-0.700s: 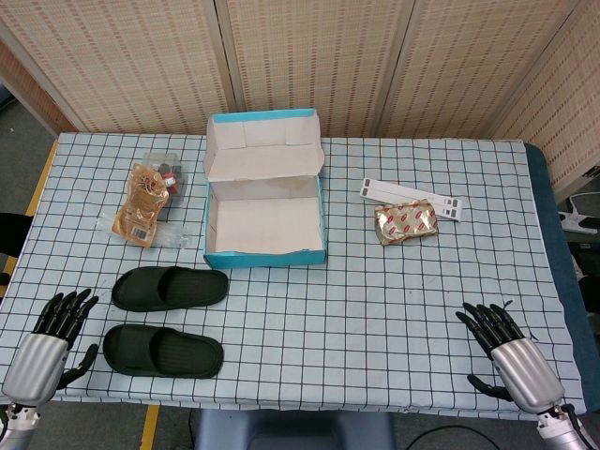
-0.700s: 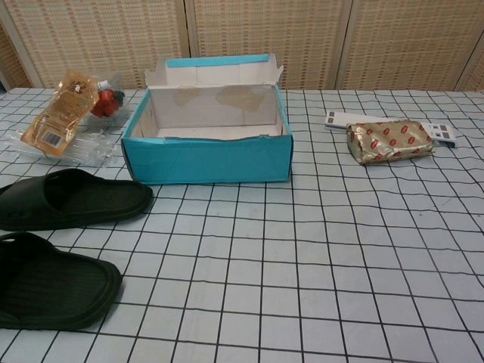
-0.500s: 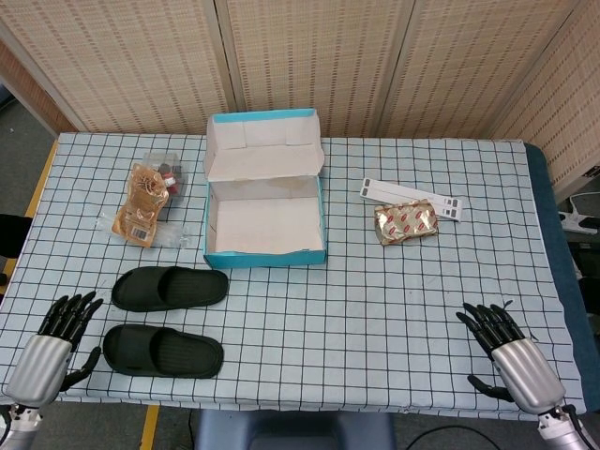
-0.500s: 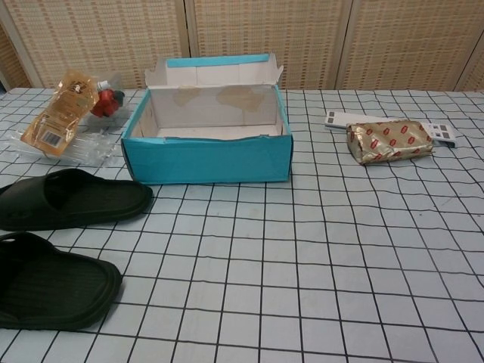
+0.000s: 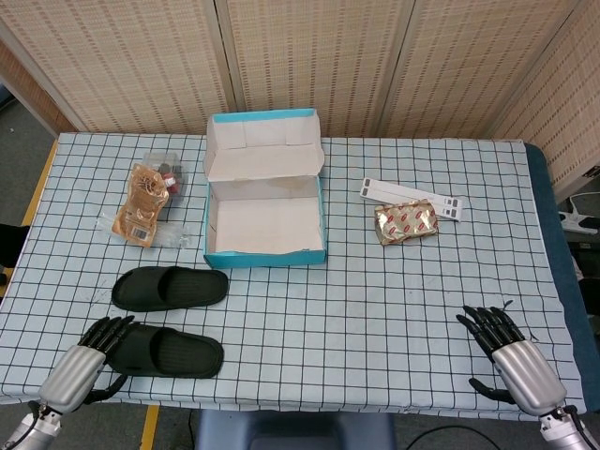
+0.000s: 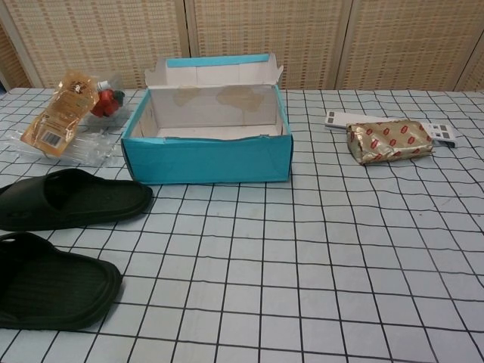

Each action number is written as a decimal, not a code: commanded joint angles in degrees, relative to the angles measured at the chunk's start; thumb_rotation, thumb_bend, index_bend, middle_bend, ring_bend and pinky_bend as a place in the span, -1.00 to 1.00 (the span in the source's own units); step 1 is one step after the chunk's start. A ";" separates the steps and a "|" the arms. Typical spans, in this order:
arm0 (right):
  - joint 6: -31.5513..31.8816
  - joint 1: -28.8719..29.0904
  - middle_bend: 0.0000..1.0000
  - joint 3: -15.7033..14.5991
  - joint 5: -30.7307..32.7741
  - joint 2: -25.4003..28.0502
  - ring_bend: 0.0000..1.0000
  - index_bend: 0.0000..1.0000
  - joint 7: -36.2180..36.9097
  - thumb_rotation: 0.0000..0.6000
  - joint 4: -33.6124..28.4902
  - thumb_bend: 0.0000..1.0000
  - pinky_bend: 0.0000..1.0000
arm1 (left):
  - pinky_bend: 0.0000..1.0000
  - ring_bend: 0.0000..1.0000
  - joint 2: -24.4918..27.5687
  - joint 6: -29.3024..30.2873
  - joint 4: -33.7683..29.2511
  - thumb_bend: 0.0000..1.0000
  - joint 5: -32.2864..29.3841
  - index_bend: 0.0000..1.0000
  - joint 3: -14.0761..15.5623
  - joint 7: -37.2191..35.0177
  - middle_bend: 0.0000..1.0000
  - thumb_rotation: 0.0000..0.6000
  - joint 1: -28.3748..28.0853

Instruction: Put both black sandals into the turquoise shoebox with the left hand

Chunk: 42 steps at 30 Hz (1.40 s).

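At the table's near left corner the left hand (image 5: 86, 356) has fingers spread, holding nothing, tips at the heel of the near black rubber sandal (image 5: 167, 352), possibly touching it. Second black rubber sandal (image 5: 170, 287) lies just behind. Open turquoise cardboard shoebox (image 5: 265, 255) sits beyond, empty. Right hand (image 5: 511, 349) rests open-fingered, near right edge.

- Head view: high above the table (image 5: 422, 281), looking steeply down, taking in everything.
- Chest view: low, near, facing forward across it.
- Shared: turquoise shoebox (image 5: 265, 220) (image 6: 208, 140), sandals (image 5: 171, 287) (image 6: 72, 198).
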 commanded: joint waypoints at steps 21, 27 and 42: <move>1.16 0.12 -1.00 -0.12 -0.46 1.31 -1.00 -1.00 2.83 1.00 0.03 -0.85 -1.00 | -0.91 -1.00 -6.08 -10.09 1.45 -0.34 -8.75 -1.00 -1.92 9.86 -1.00 1.00 -4.15; 1.32 0.14 -1.00 -0.24 -0.65 1.66 -1.00 -1.00 3.58 1.00 0.23 -0.85 -1.00 | -0.90 -1.00 -5.70 -12.30 0.31 -0.36 -10.08 -1.00 -1.50 10.41 -1.00 1.00 -4.93; 1.16 0.19 -1.00 -0.39 -0.81 1.98 -1.00 -1.00 3.96 1.00 0.12 -0.84 -1.00 | -0.84 -1.00 -5.78 -16.44 -0.98 -0.38 -13.59 -1.00 -1.17 13.96 -1.00 1.00 -6.52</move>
